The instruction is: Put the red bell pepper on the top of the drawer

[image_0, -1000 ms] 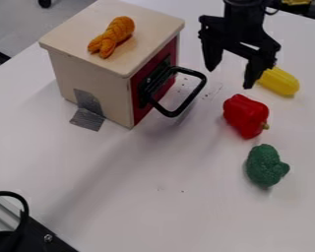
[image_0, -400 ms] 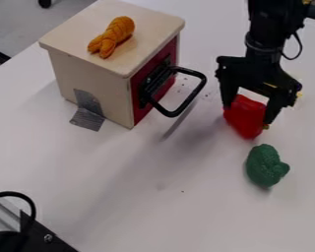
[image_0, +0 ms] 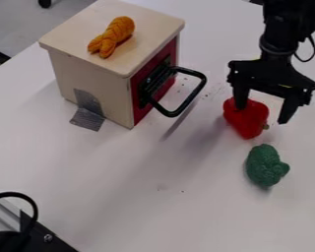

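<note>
One red bell pepper (image_0: 245, 120) lies on the counter (image_0: 134, 197) out beyond the handle side of the wooden drawer (image_0: 88, 81), well apart from it, and we see its green stem pointing away from the drawer. On that same side of the drawer we find the pincer (image_0: 261, 114), released, its two fingers spread wide and hanging downward. The finger nearer the drawer overlaps the pepper in our view, and the other is past the pepper; we cannot tell whether either touches it. Also beyond the drawer's handle side, we see green broccoli (image_0: 265, 166) on the counter. On top of the drawer we have an orange toy (image_0: 112, 37). A black handle (image_0: 186, 101) juts from the drawer's red front, and grey tape (image_0: 88, 118) runs from its side wall onto the counter.
</note>
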